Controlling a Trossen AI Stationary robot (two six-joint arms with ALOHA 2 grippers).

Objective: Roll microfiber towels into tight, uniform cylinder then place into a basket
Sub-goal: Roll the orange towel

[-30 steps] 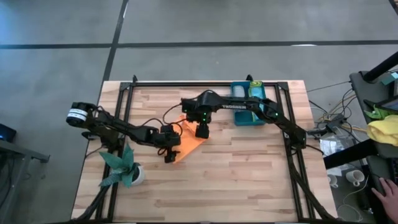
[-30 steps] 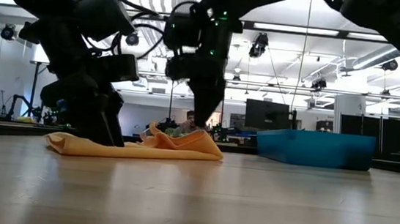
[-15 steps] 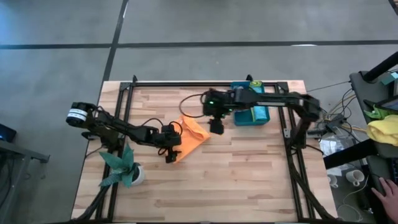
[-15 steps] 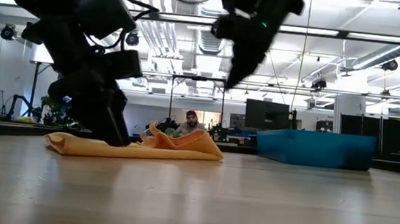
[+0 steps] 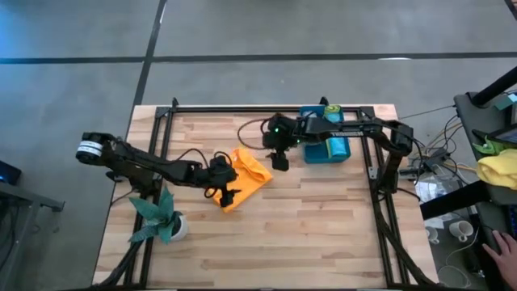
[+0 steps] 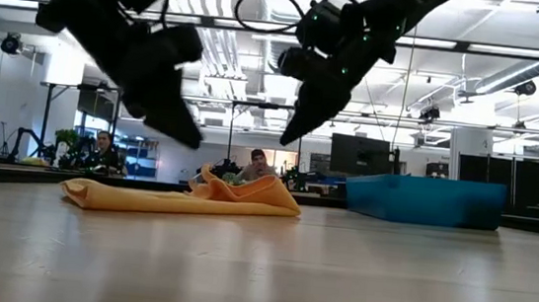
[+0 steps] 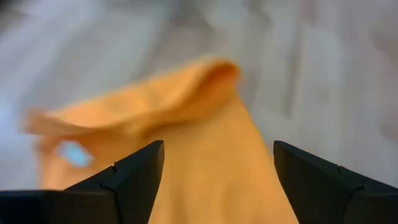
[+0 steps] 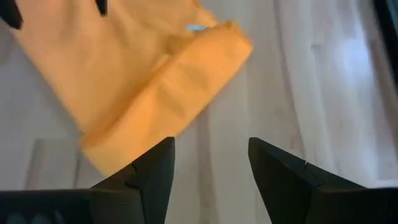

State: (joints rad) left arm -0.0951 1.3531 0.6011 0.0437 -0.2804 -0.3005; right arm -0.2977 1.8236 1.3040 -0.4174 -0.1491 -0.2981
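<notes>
An orange towel point(image 5: 249, 171) lies loosely folded on the wooden table, flat on its underside, with a raised fold toward the right point(image 6: 246, 190). My left gripper point(image 5: 223, 192) hangs open above the towel's near-left end, clear of it point(image 6: 187, 133). The cloth shows between its fingers in the left wrist view point(image 7: 216, 149). My right gripper point(image 5: 279, 164) is open in the air just right of the towel point(image 6: 291, 133), which shows ahead of its fingers point(image 8: 211, 146). The teal basket point(image 5: 338, 150) stands at the far right; a lime green roll point(image 5: 333, 111) and a pale roll point(image 5: 313, 121) lie in it.
A potted plant point(image 5: 166, 220) stands near the table's left front, beside the left arm. A black metal frame point(image 5: 266, 108) runs around the table. Bare wood lies in front of the towel. People point(image 6: 260, 162) sit in the room behind.
My left gripper has risen off the towel's left end and tipped more level. My right gripper has lifted from the towel's right part and gone a little toward the table's far edge, now hanging beside the cloth. The towel lies as before.
</notes>
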